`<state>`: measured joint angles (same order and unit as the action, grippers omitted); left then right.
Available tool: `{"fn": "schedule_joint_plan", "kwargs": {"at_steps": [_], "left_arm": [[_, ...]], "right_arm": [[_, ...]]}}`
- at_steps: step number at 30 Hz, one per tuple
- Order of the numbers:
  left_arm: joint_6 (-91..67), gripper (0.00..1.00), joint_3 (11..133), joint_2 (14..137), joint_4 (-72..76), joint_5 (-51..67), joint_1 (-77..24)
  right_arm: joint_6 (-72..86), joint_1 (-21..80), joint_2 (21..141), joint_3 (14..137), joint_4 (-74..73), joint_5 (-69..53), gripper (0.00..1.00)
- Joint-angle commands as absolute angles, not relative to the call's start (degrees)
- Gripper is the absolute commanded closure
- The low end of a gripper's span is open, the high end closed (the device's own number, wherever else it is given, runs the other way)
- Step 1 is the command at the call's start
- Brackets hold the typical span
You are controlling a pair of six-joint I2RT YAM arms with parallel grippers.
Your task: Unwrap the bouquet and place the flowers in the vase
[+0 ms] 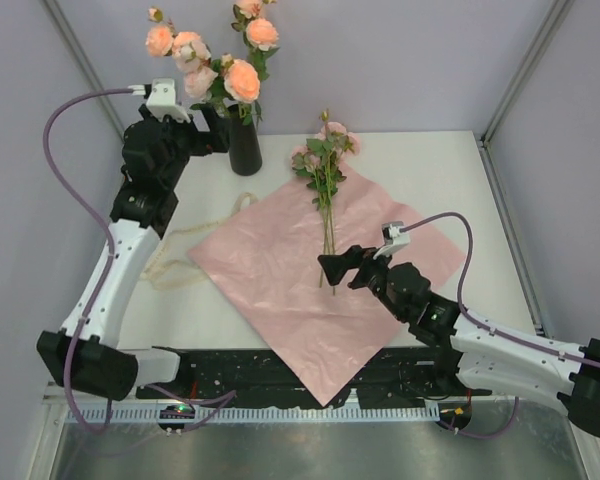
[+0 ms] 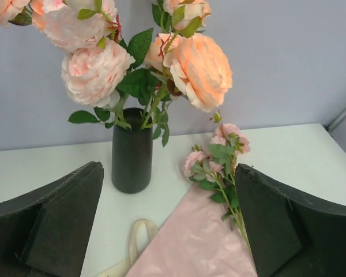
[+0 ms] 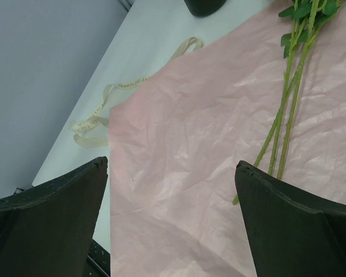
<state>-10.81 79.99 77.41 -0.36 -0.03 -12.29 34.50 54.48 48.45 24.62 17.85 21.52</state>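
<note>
Left gripper (image 1: 212, 128): jaws wide apart, nothing in them, sitting just beside the tall narrow black cylinder vase (image 1: 244, 148), on its left. The vase is upright at the far left of the table and carries several large peach-pink roses with green leaves (image 1: 220, 60). In the left wrist view their stems run down into the mouth.

Right gripper (image 1: 338, 270): jaws also spread, empty, hovering well above the bottom ends of the last small pink sprig on thin green stems (image 1: 326, 190). In the right wrist view the stem ends are off-centre, close to one finger (image 3: 288, 225).

The sprig lies flat on the crumpled square pink wrapping sheet (image 1: 280, 290), heads toward the far edge, near the vase but apart from it. The untied cream ribbon (image 1: 195, 250) trails left of the sheet, one loop at its edge.

My read: unwrap is done, most flowers are in, and the last sprig pickup is in hand.

- Next: centre the right jaws on the stems, drop, and pinch stems only, not the paper.
- Then lift, swing far-left, and thread into a narrow mouth that is already crowded.
- The left arm should back off first because it's in the approach path.
- Risk: thin stems slipping, or a nudge tipping the vase.

Surface: flat matte white tabletop (image 1: 420, 170). Room: plain grey-lilac wall panels (image 1: 400, 60), metal frame struts (image 1: 520, 80) at the corners.
</note>
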Motion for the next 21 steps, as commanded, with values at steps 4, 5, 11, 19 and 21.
{"fn": "schedule_joint_plan", "kwargs": {"at_steps": [4,5,11,19,21], "left_arm": [[-16.61,0.0,73.31,62.42,-16.77,9.82,-12.04],[-17.22,0.0,72.0,60.31,-18.7,11.84,-12.13],[-25.13,0.0,52.87,45.2,-13.21,22.05,-12.04],[-27.7,0.0,38.15,35.33,-11.76,31.03,-12.04],[-24.71,0.0,36.74,34.72,-14.14,29.02,-12.04]], "right_arm": [[36.04,51.52,55.71,30.23,16.96,23.03,0.05],[35.43,49.68,57.03,31.02,17.05,21.98,0.05],[28.83,41.06,70.3,35.23,20.74,15.03,0.13],[26.54,34.64,84.8,42.0,22.06,8.01,0.34],[26.81,34.02,87.61,43.58,22.06,7.03,0.43]]}}
